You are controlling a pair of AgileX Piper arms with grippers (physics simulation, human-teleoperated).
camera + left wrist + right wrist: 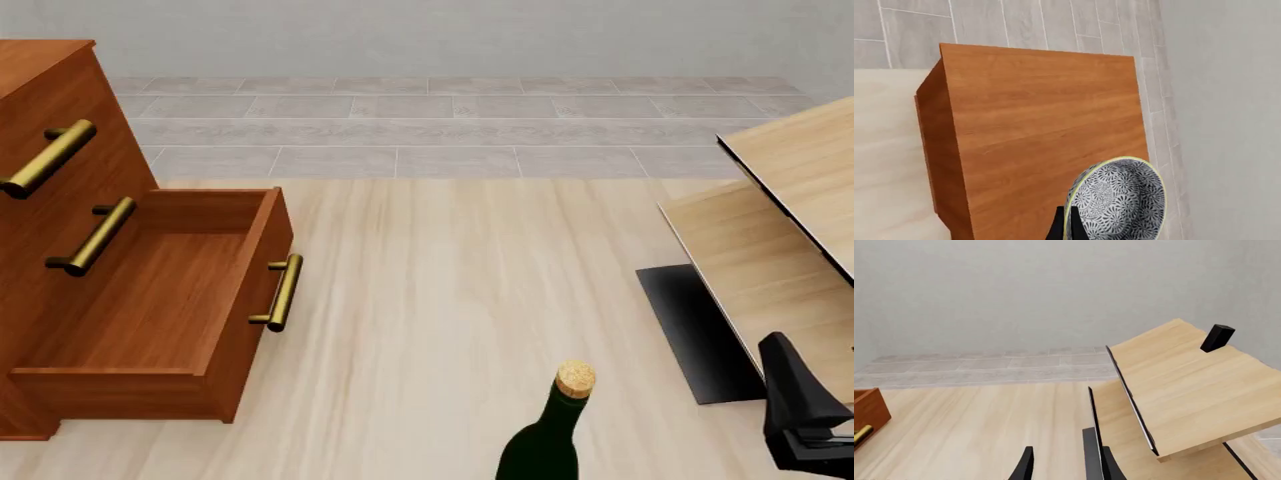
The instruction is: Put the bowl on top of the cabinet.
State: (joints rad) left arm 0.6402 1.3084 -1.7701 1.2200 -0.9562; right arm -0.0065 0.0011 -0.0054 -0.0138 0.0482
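Bowl [1121, 200] hangs tilted in the left hand [1066, 227] above the cabinet [1047, 130] top; right hand [1057, 465] open.

The cabinet [54, 200] stands at the left end of the bench [441, 290], with its lowest drawer [147, 310] pulled out. To the right of the cabinet and nearer to the arms stands a bottle [547, 440]. Far right of the cabinet lean the slanted panels [774, 230]. Above the cabinet top is the bowl [1117, 200], tilted on its edge.

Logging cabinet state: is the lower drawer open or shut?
Open: the lower drawer is pulled out from the cabinet, its empty wooden inside showing.
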